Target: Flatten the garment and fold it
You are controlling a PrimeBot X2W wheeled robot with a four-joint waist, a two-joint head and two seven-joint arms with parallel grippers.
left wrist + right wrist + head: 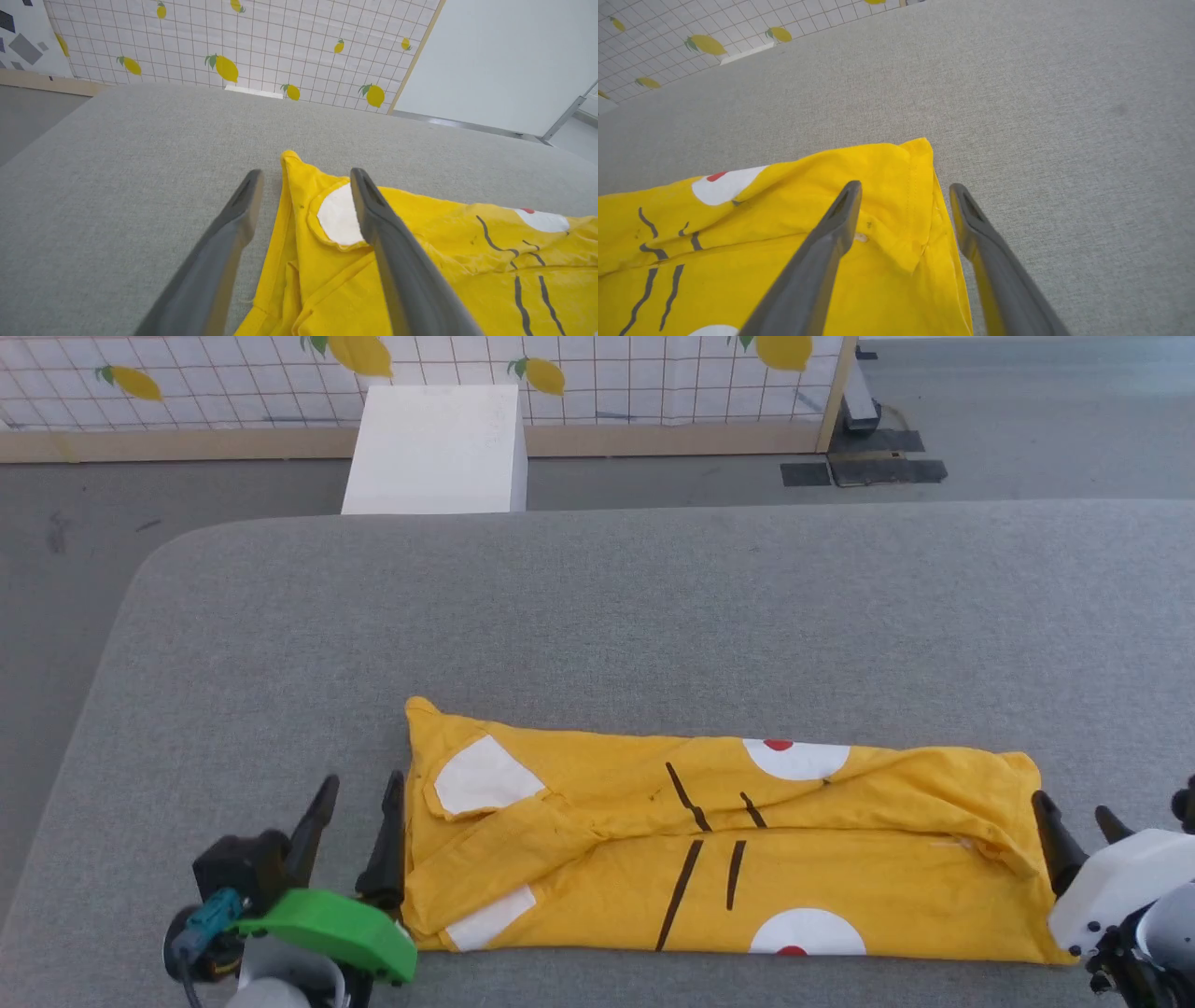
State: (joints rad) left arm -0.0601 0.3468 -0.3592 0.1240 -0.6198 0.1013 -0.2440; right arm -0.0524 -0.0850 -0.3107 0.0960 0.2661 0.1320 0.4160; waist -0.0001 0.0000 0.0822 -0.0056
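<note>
We find the garment (709,849) folded into a long band on the near side of the grey table (597,616), the left gripper (361,786) and right gripper (1074,808) each parted astride one end edge, evidently placed to pinch both ends.

Yellow garment (728,859) folded into long strip on grey table (597,616); left pincer (362,786), right pincer (1074,807) spread at ends

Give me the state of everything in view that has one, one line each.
garment: folded into a long band, wrinkled, lying on the table, print up.
left end effector: open, fingers astride the garment's left edge.
right end effector: open, fingers astride the garment's right edge.
</note>
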